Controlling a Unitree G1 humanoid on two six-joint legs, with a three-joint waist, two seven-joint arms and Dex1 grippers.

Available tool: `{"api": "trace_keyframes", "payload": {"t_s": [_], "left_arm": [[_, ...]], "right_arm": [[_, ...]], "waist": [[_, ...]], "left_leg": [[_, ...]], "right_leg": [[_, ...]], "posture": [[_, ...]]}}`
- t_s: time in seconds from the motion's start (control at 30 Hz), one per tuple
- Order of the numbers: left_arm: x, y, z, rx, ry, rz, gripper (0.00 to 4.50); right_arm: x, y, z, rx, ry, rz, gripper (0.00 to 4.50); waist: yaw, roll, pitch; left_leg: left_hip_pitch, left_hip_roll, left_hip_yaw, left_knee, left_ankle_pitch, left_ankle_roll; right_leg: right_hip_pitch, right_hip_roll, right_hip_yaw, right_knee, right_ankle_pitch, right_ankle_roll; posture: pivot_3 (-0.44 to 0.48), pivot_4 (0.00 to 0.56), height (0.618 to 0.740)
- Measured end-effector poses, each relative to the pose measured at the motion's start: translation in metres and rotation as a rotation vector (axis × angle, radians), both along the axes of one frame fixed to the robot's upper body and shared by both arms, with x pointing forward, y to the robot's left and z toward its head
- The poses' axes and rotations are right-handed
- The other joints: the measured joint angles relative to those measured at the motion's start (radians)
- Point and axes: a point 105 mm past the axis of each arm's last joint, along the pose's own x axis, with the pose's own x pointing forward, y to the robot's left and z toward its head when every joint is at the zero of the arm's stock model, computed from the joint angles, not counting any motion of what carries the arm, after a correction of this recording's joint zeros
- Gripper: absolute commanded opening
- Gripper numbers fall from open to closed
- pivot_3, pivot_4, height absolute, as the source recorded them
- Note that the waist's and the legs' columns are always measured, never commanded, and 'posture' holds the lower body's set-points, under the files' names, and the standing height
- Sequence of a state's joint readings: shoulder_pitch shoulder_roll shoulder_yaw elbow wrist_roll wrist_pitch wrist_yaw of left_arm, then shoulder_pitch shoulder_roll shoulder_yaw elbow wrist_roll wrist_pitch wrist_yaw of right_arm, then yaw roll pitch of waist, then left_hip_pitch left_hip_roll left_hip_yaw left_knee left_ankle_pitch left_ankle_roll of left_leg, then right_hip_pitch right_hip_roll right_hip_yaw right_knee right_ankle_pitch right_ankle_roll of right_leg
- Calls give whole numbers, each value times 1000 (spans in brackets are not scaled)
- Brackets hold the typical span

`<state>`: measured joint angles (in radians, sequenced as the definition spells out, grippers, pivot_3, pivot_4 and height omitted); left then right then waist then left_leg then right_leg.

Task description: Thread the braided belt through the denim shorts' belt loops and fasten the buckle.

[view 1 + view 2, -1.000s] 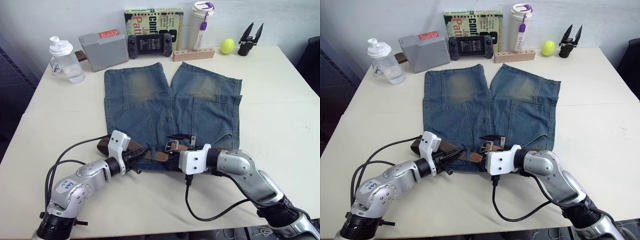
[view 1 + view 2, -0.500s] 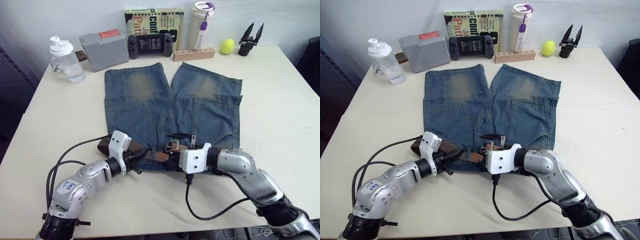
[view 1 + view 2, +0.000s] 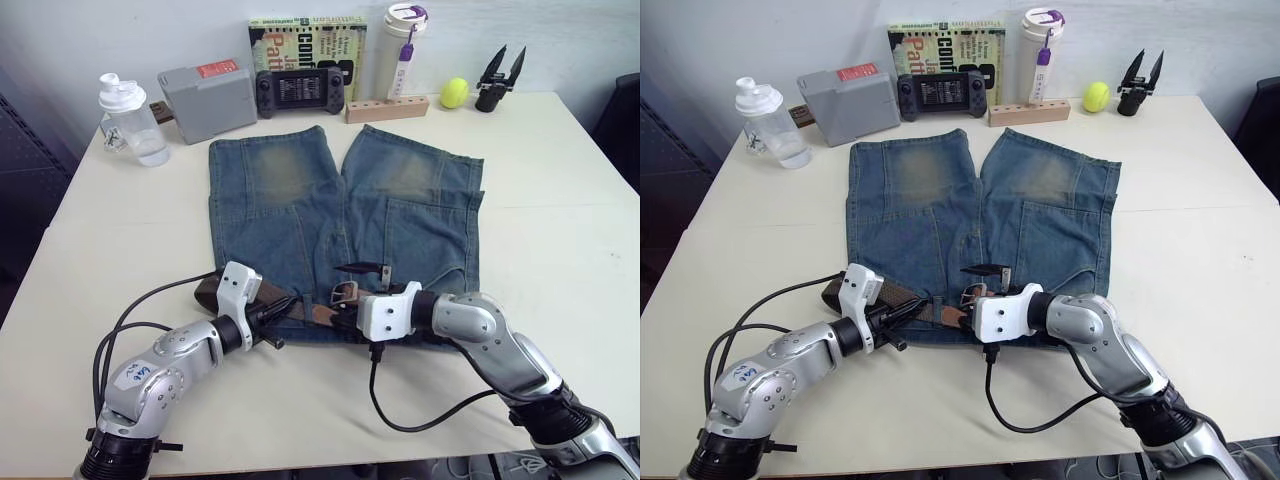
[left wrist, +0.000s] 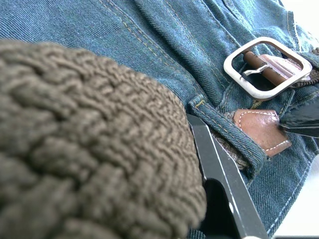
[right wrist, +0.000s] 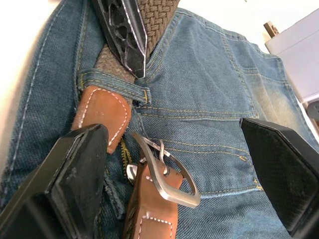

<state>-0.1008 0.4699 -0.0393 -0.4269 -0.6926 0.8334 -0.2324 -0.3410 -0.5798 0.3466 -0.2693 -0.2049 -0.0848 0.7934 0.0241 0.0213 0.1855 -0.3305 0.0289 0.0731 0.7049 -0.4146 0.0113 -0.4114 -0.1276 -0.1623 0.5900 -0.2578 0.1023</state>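
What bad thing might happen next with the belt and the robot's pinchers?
The leather tip has only just poked through a belt loop, so it might slip back out if the left gripper, shut on the braided belt, pulls back.

The right gripper is open around the buckle and the tip. Closing there, it might catch the denim shorts or the buckle instead of the tip.
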Motion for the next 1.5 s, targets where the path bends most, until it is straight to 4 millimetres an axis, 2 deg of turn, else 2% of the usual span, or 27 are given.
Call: {"api": "trace_keyframes", "payload": {"t_s": [0.13,0.43,0.63,0.87,1.5], "left_arm": [[0,0,0,-1,1,0,0],[0,-1,0,3,-1,3,0],[0,-1,0,3,-3,3,0],[-1,-1,0,5,-5,6,0],[-1,1,-1,5,0,15,0]], "right_arm": [[0,0,0,0,1,3,4481],[-16,-3,-9,-20,82,65,4481],[-5,-2,-8,-18,46,27,4481],[-3,-1,-8,-18,39,28,4481],[2,5,6,-26,-30,44,4481]], "waist": [[0,0,0],[0,0,0],[1,0,0],[0,0,0],[-2,0,-1]], "left_leg": [[0,0,0,0,0,0],[0,0,0,0,0,0],[0,0,0,0,0,0],[0,0,0,0,0,0],[2,0,1,0,0,0]], "right_leg": [[0,0,0,0,0,0],[0,0,0,0,0,0],[0,0,0,0,0,0],[0,0,0,0,0,0],[0,0,1,1,0,0]], "posture": [[0,150,726],[0,150,726],[0,150,726],[0,150,726],[0,150,726]]}}
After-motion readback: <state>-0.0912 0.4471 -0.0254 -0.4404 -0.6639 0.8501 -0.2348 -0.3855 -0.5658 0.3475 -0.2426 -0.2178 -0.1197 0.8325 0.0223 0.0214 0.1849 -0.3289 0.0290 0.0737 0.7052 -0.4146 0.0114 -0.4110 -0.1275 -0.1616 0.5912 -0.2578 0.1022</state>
